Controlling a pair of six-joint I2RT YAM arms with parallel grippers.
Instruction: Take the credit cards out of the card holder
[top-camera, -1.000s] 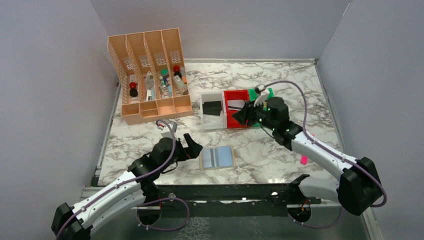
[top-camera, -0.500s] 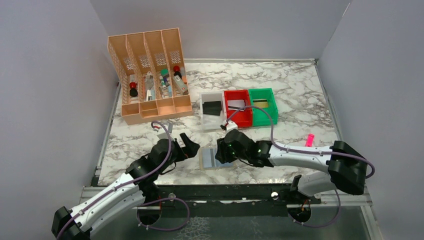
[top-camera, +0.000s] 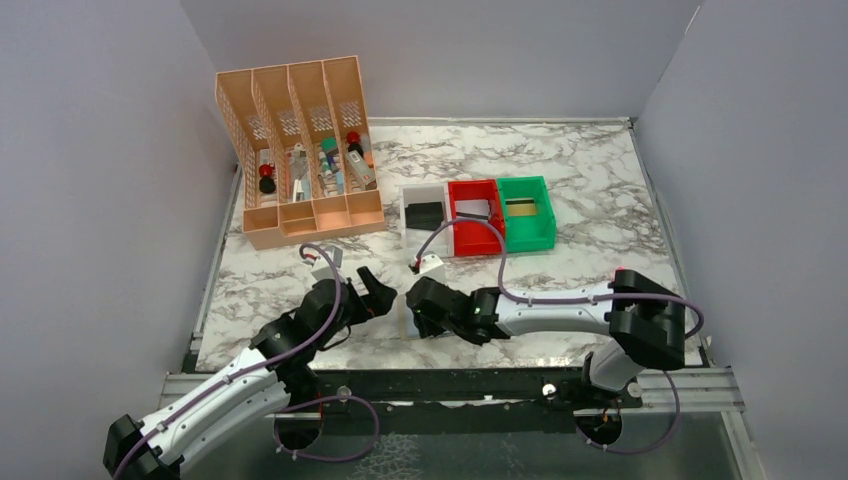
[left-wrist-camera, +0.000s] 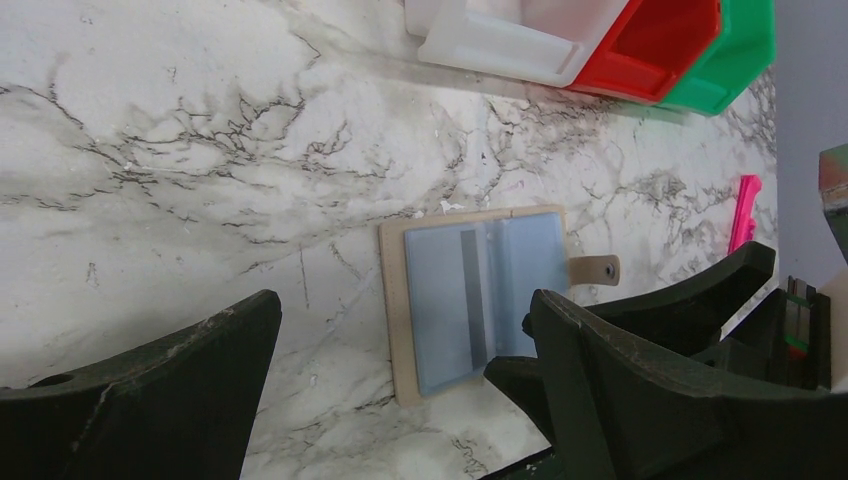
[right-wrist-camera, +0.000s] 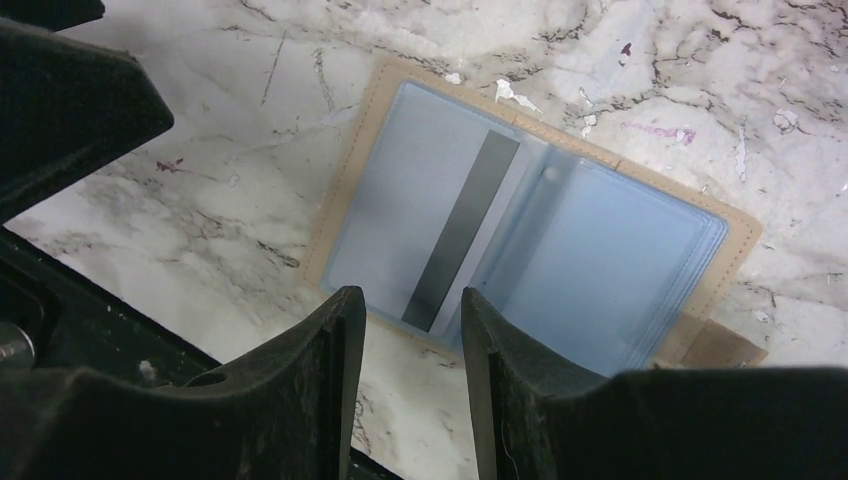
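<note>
Here, left gripper (left-wrist-camera: 405, 315) and right gripper (right-wrist-camera: 412, 330), fingers apart, at open tan leather-like card holder (right-wrist-camera: 738, 245); risk: pinching blue-grey lining (right-wrist-camera: 620, 260), not silvery striped card (right-wrist-camera: 400, 205).

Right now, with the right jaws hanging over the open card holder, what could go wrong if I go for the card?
The striped card lies flat in a pale blue pocket of the card holder. The right jaws, part open above its near edge, may pinch the lining too and lift the whole holder.
The left jaws stand open beside the holder, not pressing on it, so it may slide on the marble table.
Both arms crowd one spot and could bump.
</note>
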